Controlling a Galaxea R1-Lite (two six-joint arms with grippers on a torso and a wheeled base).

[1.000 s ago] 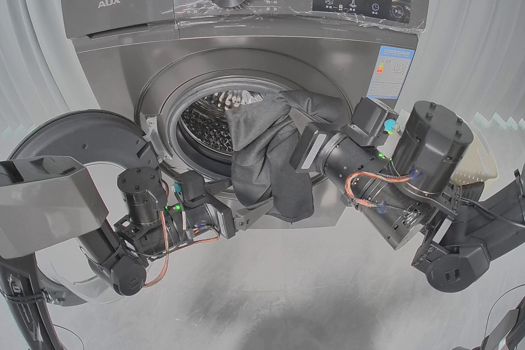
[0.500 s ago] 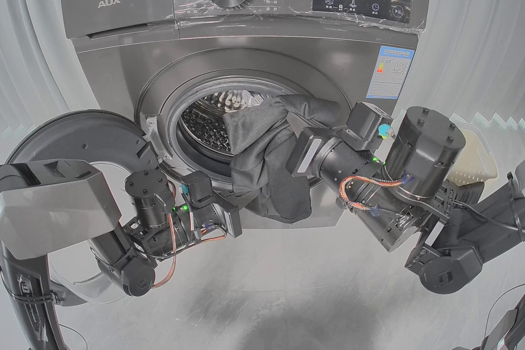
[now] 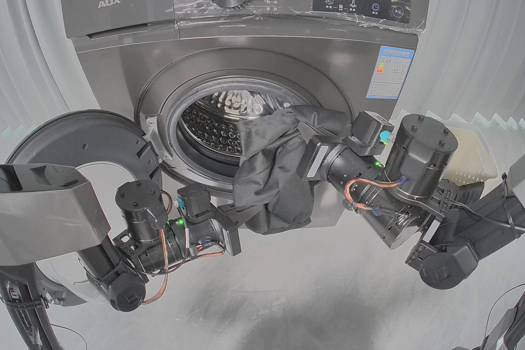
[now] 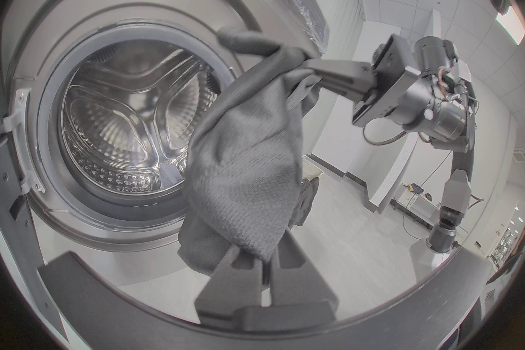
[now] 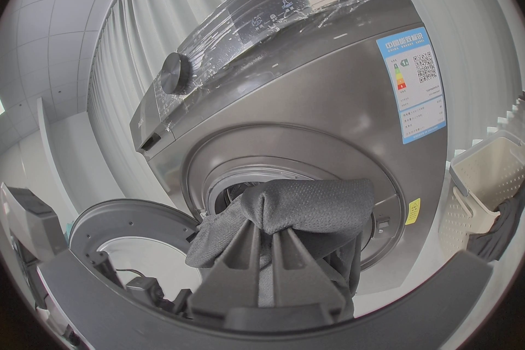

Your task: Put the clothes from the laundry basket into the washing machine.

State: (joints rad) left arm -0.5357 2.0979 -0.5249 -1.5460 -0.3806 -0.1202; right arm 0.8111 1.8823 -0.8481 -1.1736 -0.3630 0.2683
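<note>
A dark grey garment (image 3: 273,170) hangs in front of the right half of the washing machine's open drum (image 3: 216,124), outside the opening. My right gripper (image 5: 269,241) is shut on the garment's top fold, level with the right rim of the opening. My left gripper (image 4: 268,272) sits below and is shut on the garment's bottom edge, near the lower rim. In the left wrist view the garment (image 4: 246,159) stretches up from my fingers to the right gripper (image 4: 322,80). The drum looks bare inside.
The round door (image 3: 82,149) stands swung open to the left, behind my left arm. A cream laundry basket (image 3: 476,157) stands right of the machine, with dark cloth (image 5: 500,236) in it. Grey floor lies in front.
The right gripper and the garment shifted slightly right and down, uncovering more of the drum. The left arm shifted slightly right, then back left and towards me, still at the garment's bottom edge.
</note>
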